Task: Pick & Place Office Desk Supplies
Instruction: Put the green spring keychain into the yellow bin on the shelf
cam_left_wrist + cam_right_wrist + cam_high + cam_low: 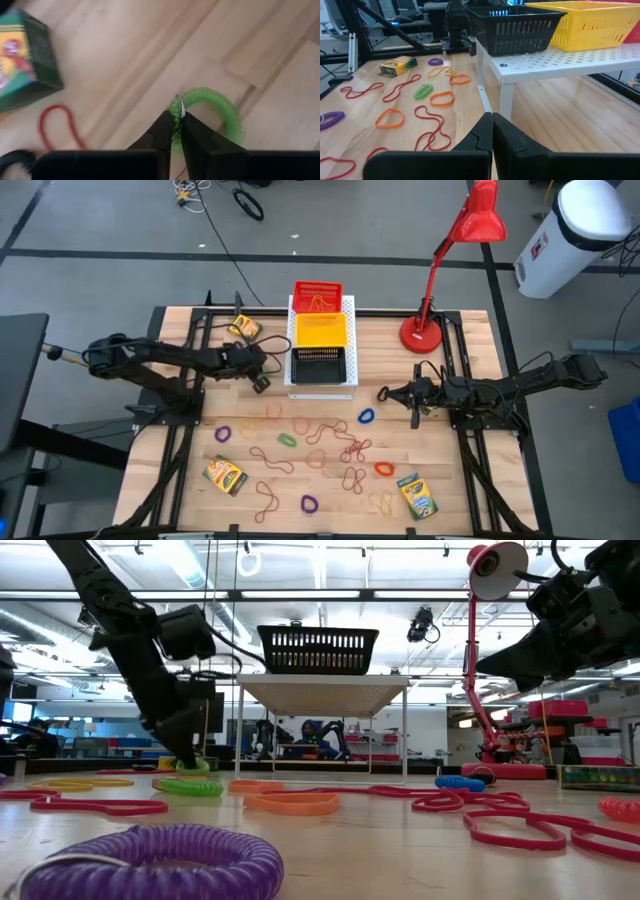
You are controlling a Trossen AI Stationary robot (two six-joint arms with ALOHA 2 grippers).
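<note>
A green coiled elastic loop (212,112) hangs just over the wooden table near the left of the white board (349,308), with my left gripper (177,131) shut on it; in the high view that gripper (261,383) hides the loop. My right gripper (383,392) hangs shut and holds nothing at the board's right side, above the table. Crayon boxes (243,328) (226,475) (417,495), reddish rubber bands (330,442) and coloured loops (288,440) (366,417) lie flat on the table. My left gripper pinches the green loop's near rim (175,116) between its two fingers, right beside a small metal ring (181,107) on the coil. The fingers slant down from the table's left side. The rest of the loop hangs from the fingers.
Red (317,293), yellow (320,330) and black (320,366) baskets stand in a row on the raised white board. A red desk lamp (423,332) stands at the far right. A crayon box (22,60) and a red rubber band (56,125) lie close to my left gripper.
</note>
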